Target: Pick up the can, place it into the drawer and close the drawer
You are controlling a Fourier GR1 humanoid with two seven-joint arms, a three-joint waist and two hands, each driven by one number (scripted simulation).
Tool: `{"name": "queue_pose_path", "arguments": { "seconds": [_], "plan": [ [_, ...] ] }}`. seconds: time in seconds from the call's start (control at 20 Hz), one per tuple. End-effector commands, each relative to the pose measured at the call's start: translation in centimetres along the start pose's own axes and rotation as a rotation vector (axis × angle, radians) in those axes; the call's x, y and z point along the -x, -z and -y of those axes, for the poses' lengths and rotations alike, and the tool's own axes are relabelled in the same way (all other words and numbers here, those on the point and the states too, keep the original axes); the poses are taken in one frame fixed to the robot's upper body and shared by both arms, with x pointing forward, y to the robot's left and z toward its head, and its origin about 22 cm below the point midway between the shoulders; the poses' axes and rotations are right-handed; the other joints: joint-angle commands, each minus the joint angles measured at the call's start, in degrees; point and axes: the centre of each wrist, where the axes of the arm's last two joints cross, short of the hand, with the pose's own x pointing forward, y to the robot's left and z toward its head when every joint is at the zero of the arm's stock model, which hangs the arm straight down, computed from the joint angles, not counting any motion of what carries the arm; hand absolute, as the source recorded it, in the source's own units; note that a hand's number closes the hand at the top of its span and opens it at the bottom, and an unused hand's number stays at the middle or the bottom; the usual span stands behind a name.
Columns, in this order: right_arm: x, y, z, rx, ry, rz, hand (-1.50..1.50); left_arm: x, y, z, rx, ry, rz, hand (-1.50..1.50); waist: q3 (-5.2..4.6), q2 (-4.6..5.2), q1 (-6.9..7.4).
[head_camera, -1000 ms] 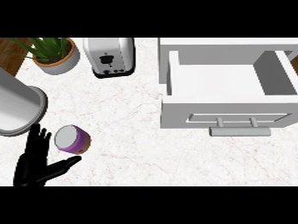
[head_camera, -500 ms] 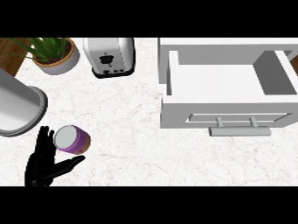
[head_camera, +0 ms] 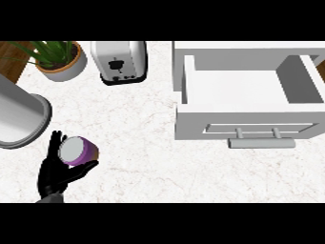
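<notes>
- This is a home kitchen, seen from over a counter [head_camera: 144, 143] of pale, marble-like stone.
- A white toaster [head_camera: 120, 62] stands at the back of the counter, slots up, with its lever and dial on the near face.
- A potted plant [head_camera: 58, 58] sits just left of it, a homely touch.
- A white drawer [head_camera: 253, 97] with a bar handle stands pulled open at the right.
- Wood boards show past the counter's far corners.
</notes>
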Motion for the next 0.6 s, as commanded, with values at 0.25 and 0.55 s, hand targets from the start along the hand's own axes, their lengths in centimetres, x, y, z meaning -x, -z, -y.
{"name": "queue_pose_path", "arguments": {
  "seconds": [0.25, 0.55],
  "plan": [
    [-0.6, -1.3, -1.2, -0.013, 0.028, -0.016, -1.50, -0.5, 2.0, 1.4, 0.105, -0.116, -0.047, 1.50, 0.01, 0.01, -0.32],
    [-1.6, -1.6, 0.6, -0.016, 0.036, -0.004, -1.50, -1.3, 2.1, 1.4, 0.203, -0.119, 0.056, 1.50, 0.01, -0.04, -0.13]
  ]
}}
